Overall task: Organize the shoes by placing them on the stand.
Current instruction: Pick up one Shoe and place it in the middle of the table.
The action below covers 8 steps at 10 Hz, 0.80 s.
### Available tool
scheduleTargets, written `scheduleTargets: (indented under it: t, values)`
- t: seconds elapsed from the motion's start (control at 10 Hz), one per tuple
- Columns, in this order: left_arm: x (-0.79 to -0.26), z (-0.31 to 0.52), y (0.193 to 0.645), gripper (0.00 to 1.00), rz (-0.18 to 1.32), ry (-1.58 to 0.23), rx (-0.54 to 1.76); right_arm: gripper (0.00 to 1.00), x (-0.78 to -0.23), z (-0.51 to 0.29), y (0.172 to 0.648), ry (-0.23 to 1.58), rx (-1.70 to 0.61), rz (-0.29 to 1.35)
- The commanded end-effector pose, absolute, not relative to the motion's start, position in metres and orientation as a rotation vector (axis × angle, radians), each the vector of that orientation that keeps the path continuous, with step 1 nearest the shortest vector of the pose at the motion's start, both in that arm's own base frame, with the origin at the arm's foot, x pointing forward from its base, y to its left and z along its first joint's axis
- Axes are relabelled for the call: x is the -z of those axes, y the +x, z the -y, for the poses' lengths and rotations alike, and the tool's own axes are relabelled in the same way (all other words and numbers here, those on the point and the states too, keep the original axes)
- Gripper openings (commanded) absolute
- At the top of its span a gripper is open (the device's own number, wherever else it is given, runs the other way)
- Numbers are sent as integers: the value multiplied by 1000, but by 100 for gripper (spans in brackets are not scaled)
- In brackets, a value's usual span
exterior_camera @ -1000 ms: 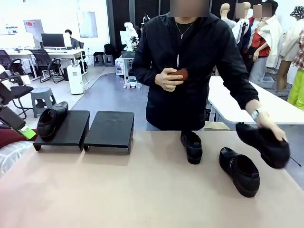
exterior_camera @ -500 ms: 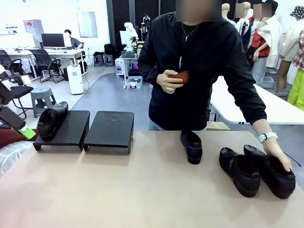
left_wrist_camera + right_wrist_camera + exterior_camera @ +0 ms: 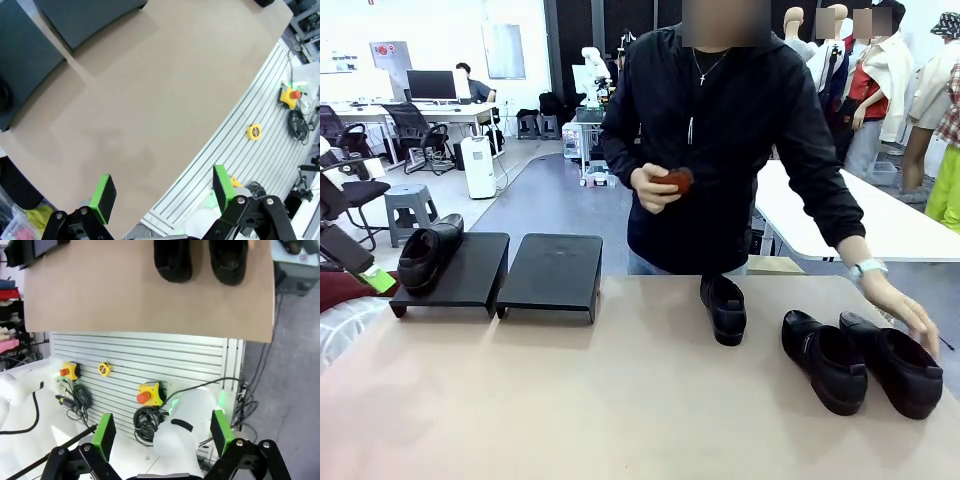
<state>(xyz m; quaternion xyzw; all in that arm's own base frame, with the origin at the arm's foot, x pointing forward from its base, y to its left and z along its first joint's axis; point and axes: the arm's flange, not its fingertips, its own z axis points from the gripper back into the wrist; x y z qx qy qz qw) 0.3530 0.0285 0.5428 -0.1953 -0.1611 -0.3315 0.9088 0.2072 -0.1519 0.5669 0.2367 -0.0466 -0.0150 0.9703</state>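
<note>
Your left gripper hangs over the brown table, jaws spread wide and empty. Your right gripper is equally wide, holding nothing, off the table's edge. The stand carries 1 shoe on its left panel. 3 shoes lie on the table: the centre shoe, then the inner right shoe just beside the outer right shoe, with the person's hand at that shoe.
</note>
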Motion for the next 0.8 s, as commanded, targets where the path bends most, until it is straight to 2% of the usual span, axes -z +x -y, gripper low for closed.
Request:
scheduleTargets:
  t: [0.0, 0.1, 0.3, 0.5, 0.7]
  values:
    - [-542, -25, 353, 100, 348, -419, 664, 100, -559, 149, 200, 455, 38, 75]
    - [-542, -25, 353, 100, 348, -419, 664, 100, -561, 139, 208, 458, 17, 70]
    - [-542, -25, 353, 100, 348, -419, 664, 100, -566, 79, 255, 358, -67, 70]
    - [-542, -25, 353, 100, 348, -419, 664, 100, -565, 3, 324, 258, -168, 43]
    - [-542, -25, 353, 100, 348, -419, 664, 100, -542, -70, 406, 160, -165, 15]
